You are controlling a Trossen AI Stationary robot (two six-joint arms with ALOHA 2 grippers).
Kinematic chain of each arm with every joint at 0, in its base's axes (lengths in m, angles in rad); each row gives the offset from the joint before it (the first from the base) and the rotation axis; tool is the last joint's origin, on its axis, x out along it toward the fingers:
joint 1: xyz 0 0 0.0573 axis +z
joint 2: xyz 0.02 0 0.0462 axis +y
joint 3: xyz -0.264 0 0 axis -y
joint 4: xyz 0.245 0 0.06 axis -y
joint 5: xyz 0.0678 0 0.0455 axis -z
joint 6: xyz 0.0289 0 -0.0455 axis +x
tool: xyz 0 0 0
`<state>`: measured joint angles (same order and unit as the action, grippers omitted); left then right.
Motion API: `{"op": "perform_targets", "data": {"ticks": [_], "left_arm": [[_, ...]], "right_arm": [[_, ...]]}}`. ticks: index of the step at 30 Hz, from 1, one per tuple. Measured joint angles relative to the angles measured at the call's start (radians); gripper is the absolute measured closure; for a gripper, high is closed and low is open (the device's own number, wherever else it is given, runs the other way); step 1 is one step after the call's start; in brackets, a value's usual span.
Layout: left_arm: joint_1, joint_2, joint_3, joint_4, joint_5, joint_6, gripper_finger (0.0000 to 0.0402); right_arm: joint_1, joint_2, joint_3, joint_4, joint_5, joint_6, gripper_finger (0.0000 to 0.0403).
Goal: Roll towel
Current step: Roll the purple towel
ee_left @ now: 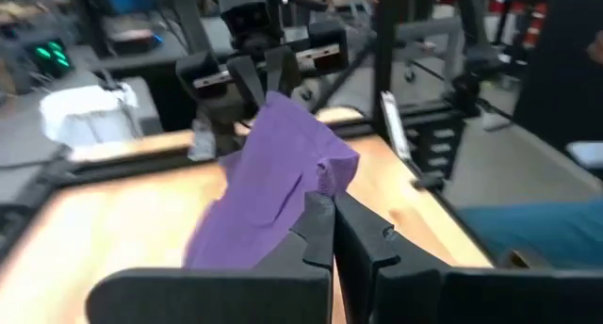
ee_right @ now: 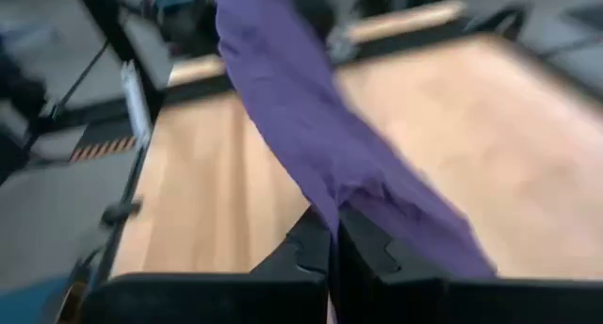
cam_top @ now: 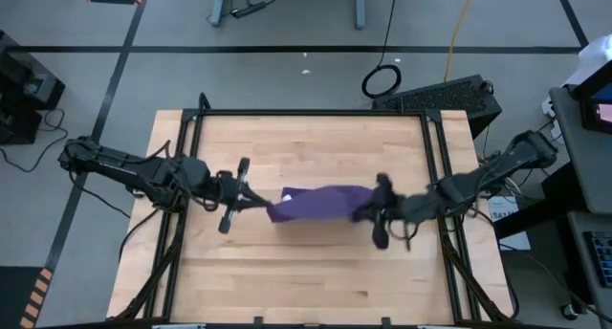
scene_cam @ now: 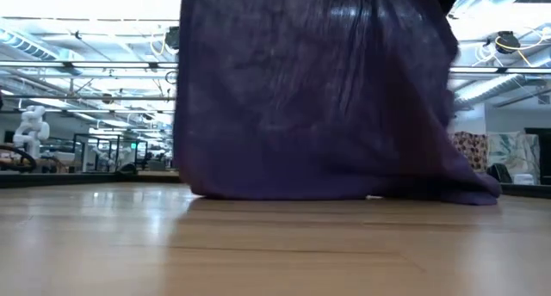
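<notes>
- My left hand is clamped on one end of the towel; in my left wrist view the fingers pinch a purple corner.
- My right hand is clamped on the opposite end, its fingers closed over the cloth.
- The towel hangs stretched between my two hands above the middle of the wooden surface.
- From the low view, its bottom edge touches the surface.
</notes>
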<state>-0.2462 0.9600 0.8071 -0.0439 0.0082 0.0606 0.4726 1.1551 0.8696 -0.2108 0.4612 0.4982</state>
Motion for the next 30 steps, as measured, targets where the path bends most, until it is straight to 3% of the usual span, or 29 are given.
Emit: {"op": "perform_targets", "data": {"ticks": [7,14,21,27,30], "left_arm": [[-0.063,0.004,-0.070,-0.014,0.001,-0.033,0.0399],[-0.102,0.009,-0.136,0.002,-0.002,-0.104,0.0399],[-0.135,0.048,-0.198,0.147,-0.004,-0.107,0.0399],[-0.157,0.130,-0.213,0.220,-0.010,-0.108,0.0399],[-0.168,0.166,-0.213,0.221,-0.020,-0.108,0.0399]], "right_arm": [[0.074,0.216,0.000,0.056,-0.078,0.081,0.0403],[0.119,0.349,0.000,0.071,-0.146,0.233,0.0402],[0.175,0.378,0.001,0.062,-0.154,0.312,0.0391],[0.224,0.378,0.001,0.024,-0.163,0.335,0.0343],[0.252,0.378,0.001,-0.033,-0.218,0.357,0.0314]]}}
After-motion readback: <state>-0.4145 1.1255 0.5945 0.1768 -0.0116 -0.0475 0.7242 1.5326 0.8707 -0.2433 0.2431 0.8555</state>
